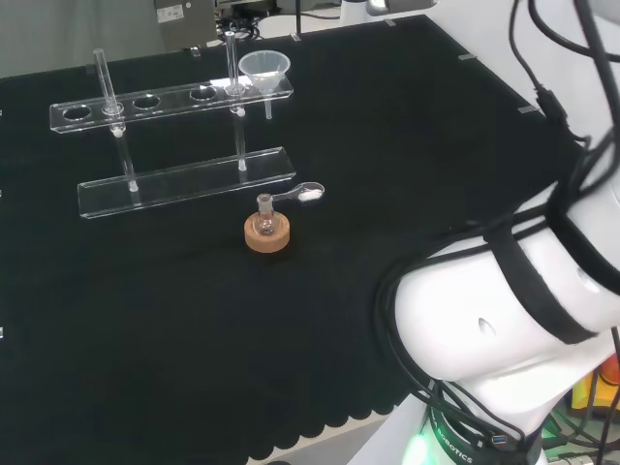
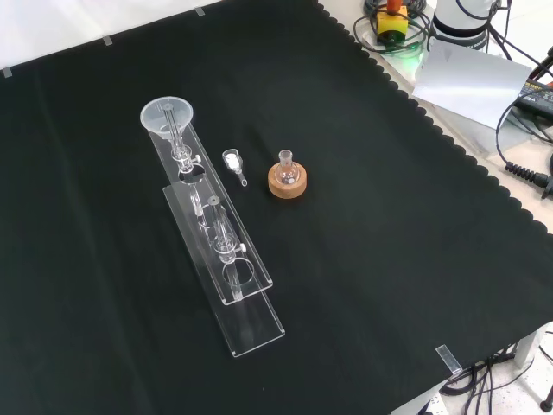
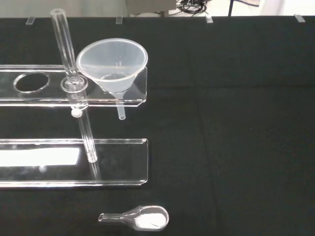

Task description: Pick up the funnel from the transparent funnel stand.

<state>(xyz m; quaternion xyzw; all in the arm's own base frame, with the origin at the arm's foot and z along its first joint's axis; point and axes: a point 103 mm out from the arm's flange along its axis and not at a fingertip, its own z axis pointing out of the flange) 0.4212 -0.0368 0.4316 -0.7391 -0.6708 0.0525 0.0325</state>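
One funnel (image 3: 112, 63) sits upright, spout down, in the end hole of the transparent funnel stand (image 3: 29, 96), at eleven o'clock in our wrist view; the hand's fingers we cannot tell.

Funnel (image 1: 264, 68) sits in the stand's (image 1: 174, 102) right end, head view.

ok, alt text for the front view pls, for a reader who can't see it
A clear funnel sits in the far end hole of a transparent funnel stand on black cloth. To the stand's right lie a small glass scoop holding white powder and a small flask on a cork ring.
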